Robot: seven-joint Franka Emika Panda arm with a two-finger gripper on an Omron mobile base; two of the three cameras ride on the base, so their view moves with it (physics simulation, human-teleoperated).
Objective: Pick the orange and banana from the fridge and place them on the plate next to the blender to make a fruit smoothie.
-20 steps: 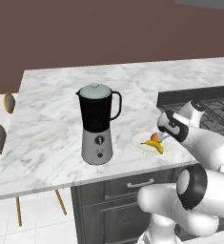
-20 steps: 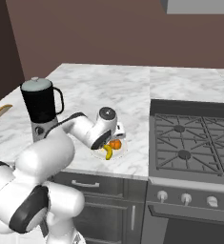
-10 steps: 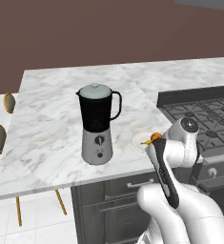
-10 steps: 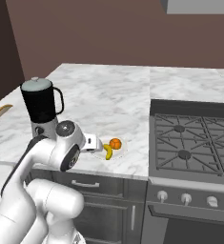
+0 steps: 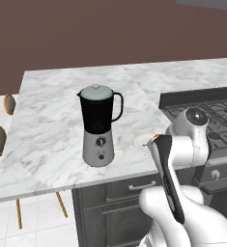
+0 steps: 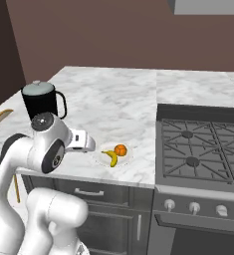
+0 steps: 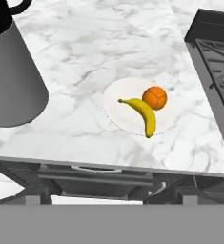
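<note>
While the arm is folding back toward the base, the banana (image 7: 144, 113) and orange (image 7: 155, 97) are lying together on the plate (image 7: 118, 97), touching, on the bench (image 7: 104, 43) just beside the blender (image 5: 99, 125). Both fruits are delivered, so the task is probably complete. A second ago the hand (image 6: 86, 143) was hovering over the plate; it is now sitting clear of it, apparently holding nothing, though whether its fingers are spread cannot be told.

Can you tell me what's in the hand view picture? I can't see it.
A yellow banana and an orange lie touching on a round white plate on a marble counter. The blender stands to the plate's left, the stove at the right edge.
</note>
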